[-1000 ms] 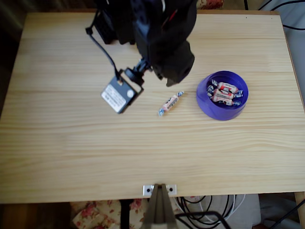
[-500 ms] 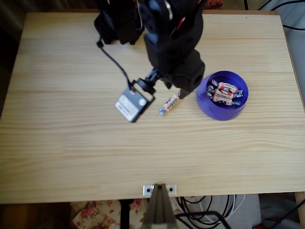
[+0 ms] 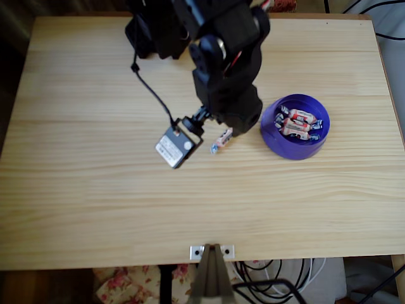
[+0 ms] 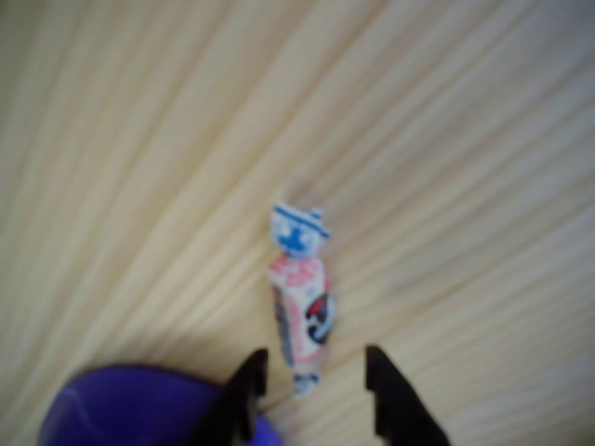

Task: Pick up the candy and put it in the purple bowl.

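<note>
That little orange-pink and white wrapped candy (image 4: 299,302) with twisted blue ends looks featherlight and crinkly-slick; black gripper (image 4: 311,373) fingers apart; I'd pinch the firm middle.

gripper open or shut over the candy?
Open. In the wrist view the gripper shows a gap between its fingers, with the candy end between them, on the table.

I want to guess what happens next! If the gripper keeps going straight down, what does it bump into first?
Probably the candy: its near end lies between the open jaws of the gripper. Height above it is unclear.
</note>
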Robot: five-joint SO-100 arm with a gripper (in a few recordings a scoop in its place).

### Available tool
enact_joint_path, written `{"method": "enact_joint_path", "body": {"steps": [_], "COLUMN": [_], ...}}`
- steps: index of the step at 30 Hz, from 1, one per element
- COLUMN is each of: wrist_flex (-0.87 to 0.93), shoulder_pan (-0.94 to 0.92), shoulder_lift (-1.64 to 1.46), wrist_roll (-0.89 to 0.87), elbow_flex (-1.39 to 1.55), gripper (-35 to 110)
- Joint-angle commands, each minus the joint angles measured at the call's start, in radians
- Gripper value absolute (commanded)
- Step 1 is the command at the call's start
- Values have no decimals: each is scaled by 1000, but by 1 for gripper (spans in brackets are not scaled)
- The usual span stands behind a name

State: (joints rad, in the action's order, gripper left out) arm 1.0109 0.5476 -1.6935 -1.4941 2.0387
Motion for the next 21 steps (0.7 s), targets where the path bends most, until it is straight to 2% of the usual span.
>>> {"method": "enact_joint_path", "body": {"steps": [1,10,14,21], "wrist_flex": [-26,-84,-127,-123], "shoulder_pan": [0,3,11,5], "shoulder_lift": [-17,28,64,75], "wrist_roll": [11,18,41,29], "elbow_flex": [-15,-12,-12,9], "gripper": [17,16,8,3]}}
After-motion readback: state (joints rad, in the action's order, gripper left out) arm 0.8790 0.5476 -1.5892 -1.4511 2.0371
